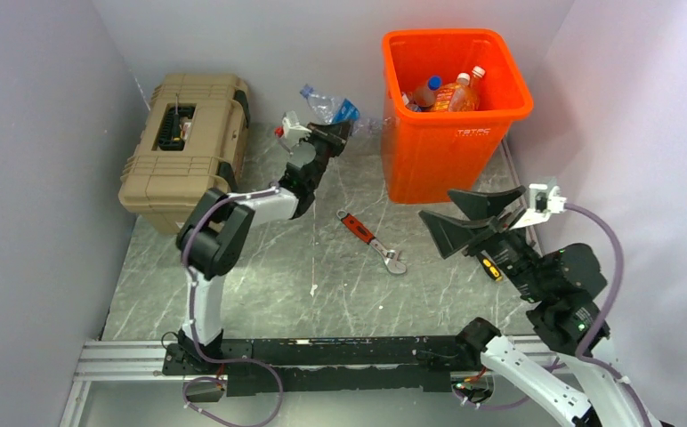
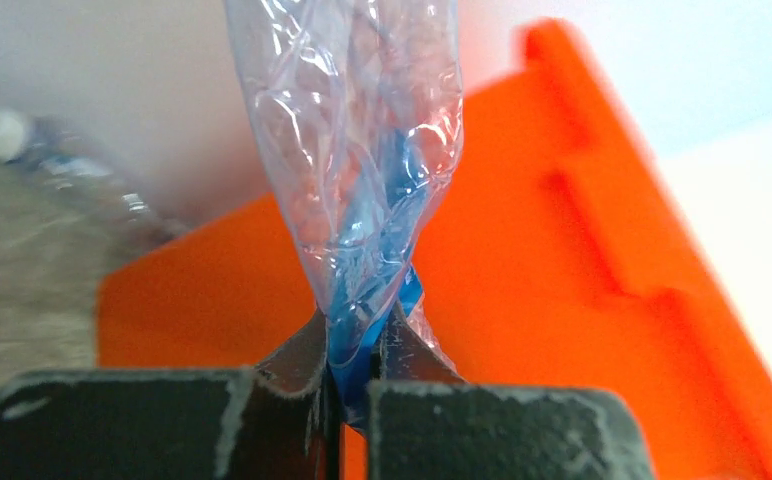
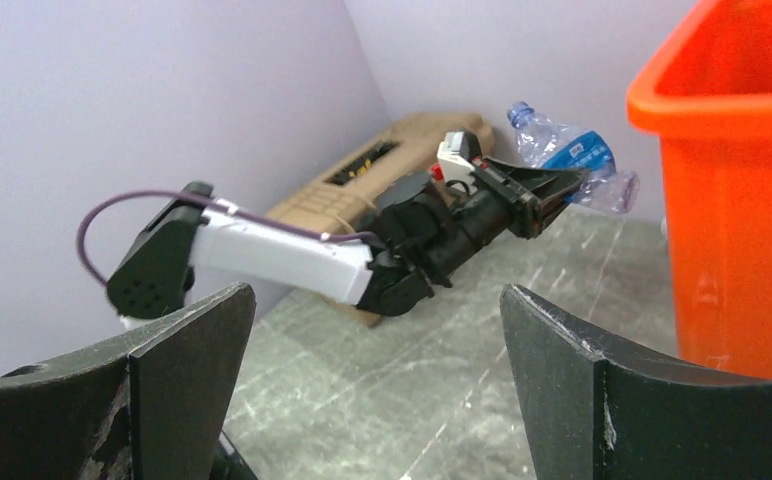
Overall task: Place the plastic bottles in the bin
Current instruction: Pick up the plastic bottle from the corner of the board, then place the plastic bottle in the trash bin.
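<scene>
While a crushed bottle is pinched in the left gripper, the bin is not yet reached.
Thin, light and crumpled, the bottle is judged soft and slippery. It is clamped at its flattened, blue-labelled end, with the jaws almost meeting. The left arm is stretched toward the upper centre of the top view, just left of the bin. The right gripper is held wide and empty at lower right.

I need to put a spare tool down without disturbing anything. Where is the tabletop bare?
Bare: the wide patch between the wrench and the rail, and the strip between the toolbox and that rail, left of the left arm. Crowded: the far gap between toolbox and bin, where the held bottle hangs, and under the right arm.
</scene>
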You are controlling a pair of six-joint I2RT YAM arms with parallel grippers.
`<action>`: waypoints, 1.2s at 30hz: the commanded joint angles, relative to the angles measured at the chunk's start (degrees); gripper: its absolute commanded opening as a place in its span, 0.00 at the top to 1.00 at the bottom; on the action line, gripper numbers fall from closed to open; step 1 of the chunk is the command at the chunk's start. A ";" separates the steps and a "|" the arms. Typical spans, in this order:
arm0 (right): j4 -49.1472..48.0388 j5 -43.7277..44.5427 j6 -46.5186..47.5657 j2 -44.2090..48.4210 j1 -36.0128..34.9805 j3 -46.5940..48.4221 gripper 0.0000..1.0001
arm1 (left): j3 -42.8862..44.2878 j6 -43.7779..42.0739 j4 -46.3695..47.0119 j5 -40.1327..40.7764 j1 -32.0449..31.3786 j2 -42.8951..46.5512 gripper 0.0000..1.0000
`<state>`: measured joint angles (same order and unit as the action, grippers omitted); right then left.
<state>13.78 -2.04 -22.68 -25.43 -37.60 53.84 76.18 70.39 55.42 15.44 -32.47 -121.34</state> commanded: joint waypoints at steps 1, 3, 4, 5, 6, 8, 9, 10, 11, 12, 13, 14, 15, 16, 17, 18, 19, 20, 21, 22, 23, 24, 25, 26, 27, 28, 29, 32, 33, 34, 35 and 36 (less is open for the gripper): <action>1.39 -1.54 2.45 -3.01 -0.19 8.52 0.02 | -3.87 -14.46 -0.85 -8.49 -2.78 14.68 1.00; 2.33 -2.34 3.00 -4.82 -0.18 12.47 0.02 | -5.38 -19.35 -7.84 -11.44 -5.05 20.84 1.00; 2.91 -2.81 3.22 -5.91 -0.17 14.96 0.02 | -6.04 -23.39 -11.25 -13.24 -5.98 23.49 1.00; 3.51 -3.32 3.49 -7.00 -0.19 16.75 0.02 | -6.46 -28.40 -14.58 -15.25 -6.86 26.27 1.00; 4.26 -3.78 3.74 -8.29 -0.19 18.65 0.01 | -6.90 -33.74 -17.73 -17.79 -7.74 28.73 1.00; 6.01 -5.22 4.67 -11.57 -0.19 22.52 0.01 | -7.33 -43.12 -26.31 -22.36 -9.07 34.25 1.00; 7.09 -5.97 5.19 -12.85 -0.19 24.22 0.01 | -7.46 -46.77 -29.91 -25.41 -9.24 36.91 1.00; 7.44 -6.93 5.82 -13.99 -0.18 25.66 0.01 | -7.61 -49.89 -33.48 -28.83 -9.27 39.76 1.00; 6.87 -8.35 6.23 -14.93 -0.19 26.33 0.01 | -7.73 -53.34 -37.40 -32.70 -9.36 42.29 1.00; 6.15 -10.29 6.80 -15.81 -0.19 26.70 0.01 | -7.78 -56.73 -41.06 -35.98 -9.55 45.08 1.00; 5.56 -11.66 7.11 -16.63 -0.17 27.09 0.01 | -8.00 -59.53 -44.75 -38.16 -9.91 47.66 1.00; 5.22 -12.08 7.31 -17.51 -0.19 27.44 0.01 | -8.44 -62.08 -48.12 -40.90 -10.18 50.03 1.00; 4.99 -12.18 7.74 -18.32 -0.19 27.87 0.01 | -8.61 -64.12 -51.39 -43.05 -10.24 52.21 1.00; 4.57 -12.36 8.39 -18.92 -0.18 28.00 0.01 | -8.60 -66.18 -55.18 -44.82 -10.31 53.98 1.00; 3.86 -12.72 9.22 -19.22 -0.19 27.64 0.01 | -8.77 -68.17 -58.60 -46.36 -10.35 55.70 1.00; 1.93 -13.50 9.71 -19.17 -0.19 25.74 0.01 | -9.30 -71.54 -61.26 -47.66 -10.38 57.84 1.00; -0.60 -14.15 9.90 -18.89 -0.18 23.76 0.01 | -10.35 -73.35 -62.85 -48.17 -10.44 59.68 1.00; -2.98 -14.49 9.70 -18.62 -0.19 21.76 0.01 | -11.97 -74.78 -63.57 -48.28 -10.50 61.57 1.00; -4.97 -14.68 9.12 -18.65 -0.19 20.22 0.01 | -13.72 -75.87 -63.40 -48.08 -10.50 63.55 1.00; -6.02 -15.00 8.61 -19.14 -0.19 19.60 0.01 | -15.37 -76.70 -62.94 -47.75 -10.51 65.18 1.00; -6.82 -15.62 7.93 -20.02 -0.19 19.36 0.01 | -16.08 -77.57 -63.39 -47.66 -10.51 66.43 1.00; -7.67 -16.35 7.05 -20.81 -0.19 19.15 0.01 | -16.39 -78.34 -64.12 -47.89 -10.48 67.16 1.00; -8.84 -17.21 6.04 -21.64 -0.24 19.11 0.01 | -16.18 -78.68 -65.61 -47.85 -10.51 67.49 1.00; -10.09 -17.97 5.07 -22.42 -0.27 19.15 0.02 | -15.59 -78.73 -66.99 -47.59 -10.48 67.48 1.00; -11.58 -18.86 3.96 -23.52 -0.28 19.46 0.02 | -14.82 -78.93 -68.40 -47.60 -10.49 67.36 1.00; -12.22 -20.09 3.57 -24.43 -0.28 19.98 0.02 | -14.23 -78.82 -69.28 -47.60 -10.46 67.21 1.00; -12.43 -22.46 3.56 -25.32 -0.35 20.83 0.02 | -14.09 -78.63 -69.30 -47.86 -10.47 67.24 1.00; -11.00 -25.26 4.94 -28.31 -1.63 23.21 0.02 | -15.44 -78.25 -66.91 -48.39 -10.45 68.08 1.00; -9.74 -24.07 5.66 -29.31 -2.40 23.88 0.02 | -15.92 -77.96 -66.40 -48.18 -10.50 68.23 1.00; -9.21 -22.93 6.19 -29.97 -2.96 24.21 0.02 | -15.97 -77.92 -66.44 -47.92 -10.47 68.32 1.00; -8.62 -22.23 6.51 -30.72 -3.45 24.51 0.02 | -16.04 -77.94 -66.64 -47.81 -10.48 68.41 1.00; -7.96 -21.99 6.76 -31.38 -3.85 24.70 0.02 | -16.18 -77.83 -66.54 -47.69 -10.47 68.57 1.00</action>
<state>6.50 -23.31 -17.30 -55.40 -39.90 75.18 60.20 -6.44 -12.49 -31.11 -42.89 -54.04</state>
